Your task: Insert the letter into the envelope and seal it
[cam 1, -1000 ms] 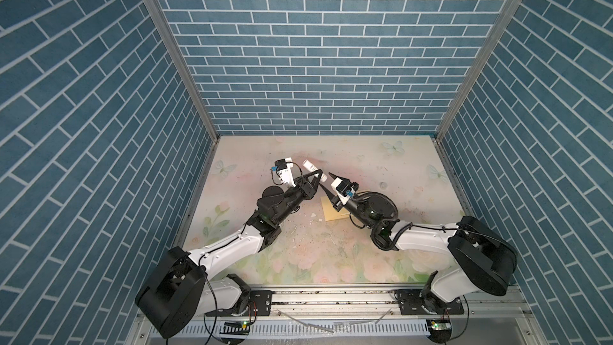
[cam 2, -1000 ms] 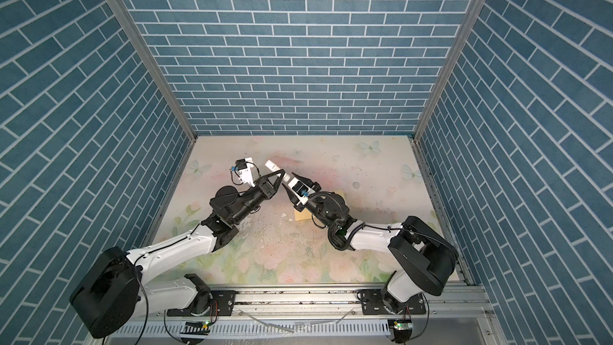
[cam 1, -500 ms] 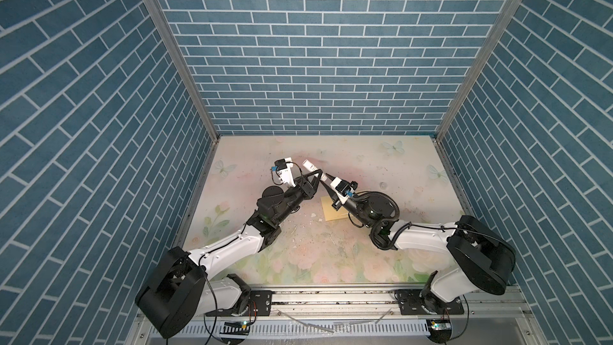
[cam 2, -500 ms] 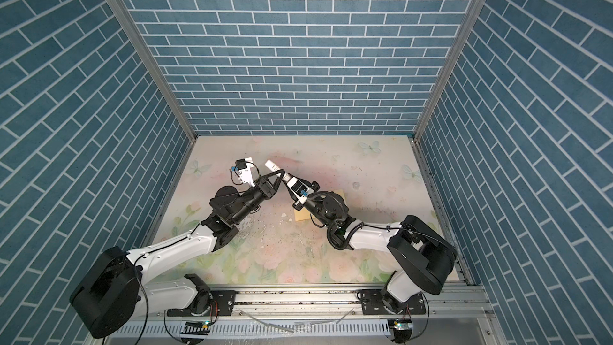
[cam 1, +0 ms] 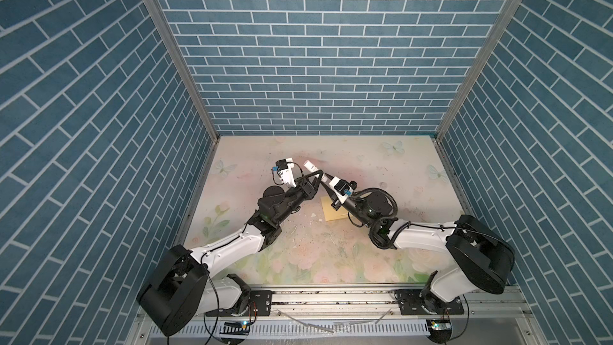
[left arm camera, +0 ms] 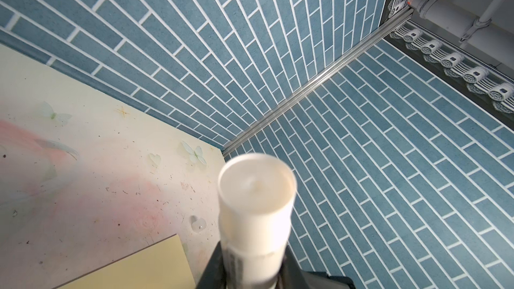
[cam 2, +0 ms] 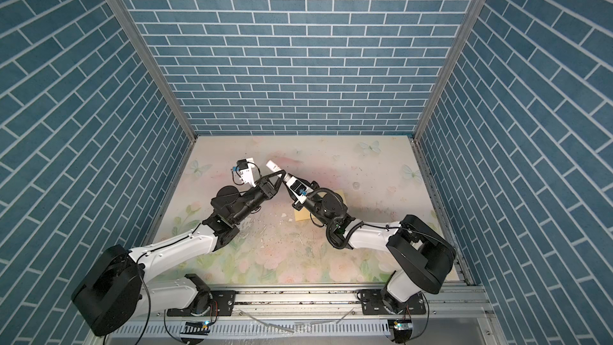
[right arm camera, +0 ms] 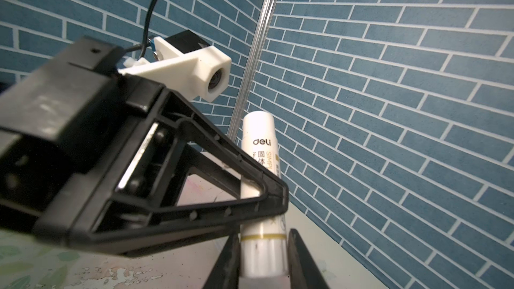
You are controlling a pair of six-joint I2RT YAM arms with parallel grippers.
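A white glue stick is held above the table, tilted, between both arms. My left gripper is shut on the middle of the glue stick. My right gripper is shut on the end of the glue stick below its gold band. The pale-yellow envelope lies flat on the table, partly under the right arm. The letter is out of view.
A floral table mat carries white scraps and dark specks near the envelope. A small clear droplet sits beside the envelope's corner. Blue brick walls close in three sides, and a metal rail runs along the front.
My right gripper's jaws have closed onto the end of the glue stick. Both arms otherwise stay where they were, and the left grip is unchanged.
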